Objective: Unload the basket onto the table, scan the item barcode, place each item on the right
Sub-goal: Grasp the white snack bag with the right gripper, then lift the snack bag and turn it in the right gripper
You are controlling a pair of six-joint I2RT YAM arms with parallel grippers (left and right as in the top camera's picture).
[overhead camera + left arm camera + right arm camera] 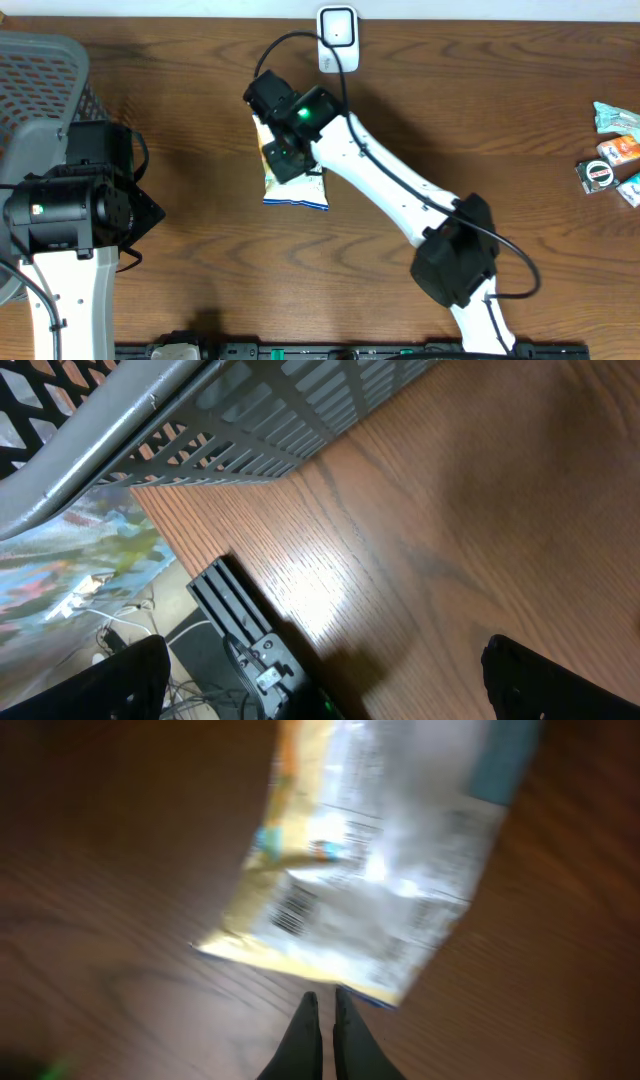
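A yellow and white snack bag (297, 187) lies flat on the wooden table, and its barcode (291, 910) faces up in the blurred right wrist view. My right gripper (326, 996) is shut, its fingertips well above the bag, and I see nothing between them. From overhead the right gripper (283, 158) hangs over the bag's upper part. A white scanner (338, 38) stands at the table's far edge, just beyond the bag. Over bare wood by the basket, my left gripper (325, 682) stands wide open and holds nothing.
A grey mesh basket (40, 80) sits at the far left, its wall (250, 420) close above the left gripper. Several small packets (615, 150) lie at the right edge. A black rail (240, 620) runs along the table's front edge.
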